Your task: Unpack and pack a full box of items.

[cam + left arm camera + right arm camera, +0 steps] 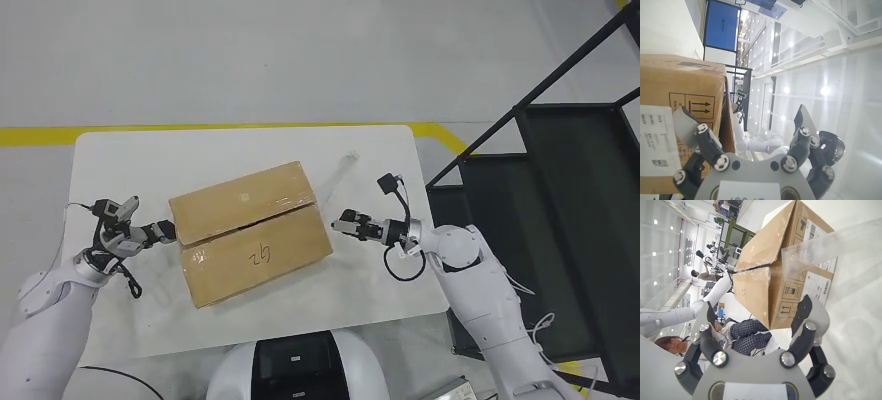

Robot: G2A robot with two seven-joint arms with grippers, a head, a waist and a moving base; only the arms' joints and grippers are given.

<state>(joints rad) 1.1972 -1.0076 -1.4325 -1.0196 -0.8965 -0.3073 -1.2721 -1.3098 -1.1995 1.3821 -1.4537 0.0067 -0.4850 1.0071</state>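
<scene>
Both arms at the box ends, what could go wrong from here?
Clear strip lies near the right gripper; it might stick to the fingers.
Ragged tape across the box top may hold the flaps shut.
Left gripper open at the other end: uneven pushes might skew the box.

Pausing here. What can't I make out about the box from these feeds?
- What is in the box: it is closed on top in every view.
- Whether the left gripper touches the box: too small in the top view, and in the left wrist view one of its jaws covers the spot.
- Print on the label: blurred in the left wrist view.
- Box end face in the right wrist view: partly behind a clear tape strip that runs off the edge.
</scene>
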